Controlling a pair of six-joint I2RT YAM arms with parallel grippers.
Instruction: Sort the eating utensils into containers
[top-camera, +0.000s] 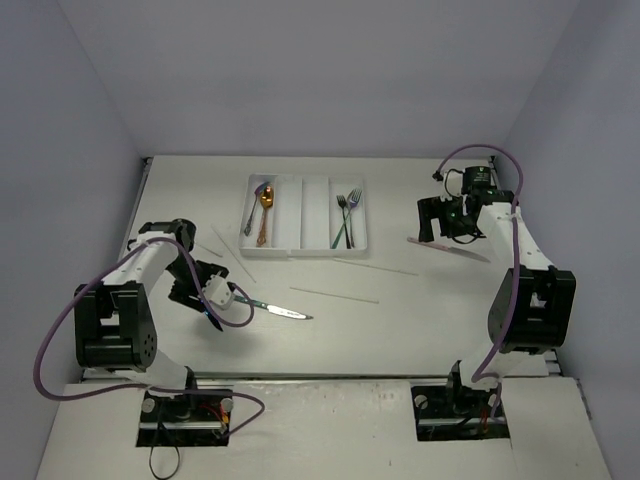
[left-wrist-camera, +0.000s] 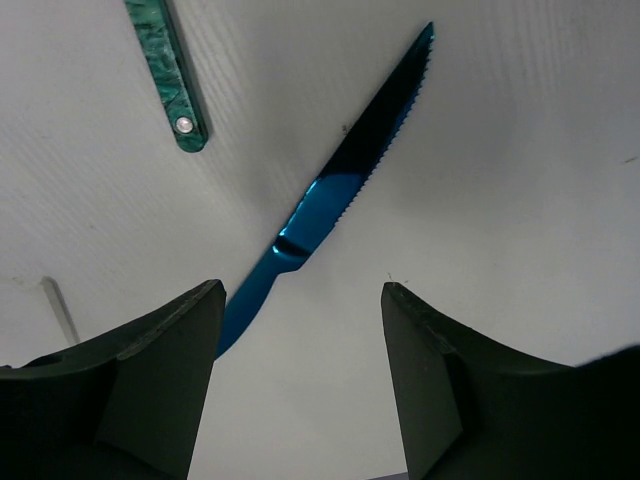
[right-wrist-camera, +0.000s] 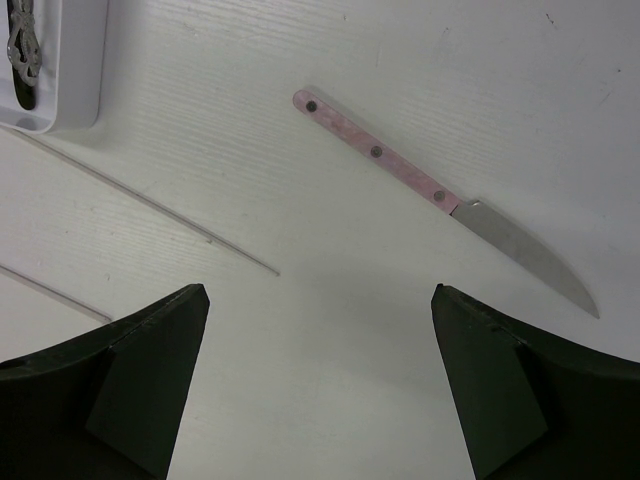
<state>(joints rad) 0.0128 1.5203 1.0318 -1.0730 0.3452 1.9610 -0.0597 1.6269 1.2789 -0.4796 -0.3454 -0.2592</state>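
So the left gripper (left-wrist-camera: 298, 330) is down low over the desk (top-camera: 400, 320) with its jaws apart and nothing in them. The blue knife (left-wrist-camera: 340, 190) lies flat just ahead, serrated blade pointing away and the handle end running right up beside the left finger. It's off to one side of the gap, not centred, so my guess is the arm has to shift over a bit before a squeeze would catch it. A green-handled knife (left-wrist-camera: 175, 80) sits near it but not touching, far enough off that it shouldn't get in the way. Over on the other side, the right gripper (right-wrist-camera: 318, 310) hangs wide open and empty above a pink-handled knife (right-wrist-camera: 440, 195), so it looks lined up for a pick. The white cutlery tray (top-camera: 305, 252) is at the far middle of the desk. It has a gold spoon (top-camera: 265, 205) in its leftmost slot and forks (top-camera: 347, 215) in the rightmost, so the knives likely go in a middle one. A few clear sticks (top-camera: 335, 295) lie loose in front of it.
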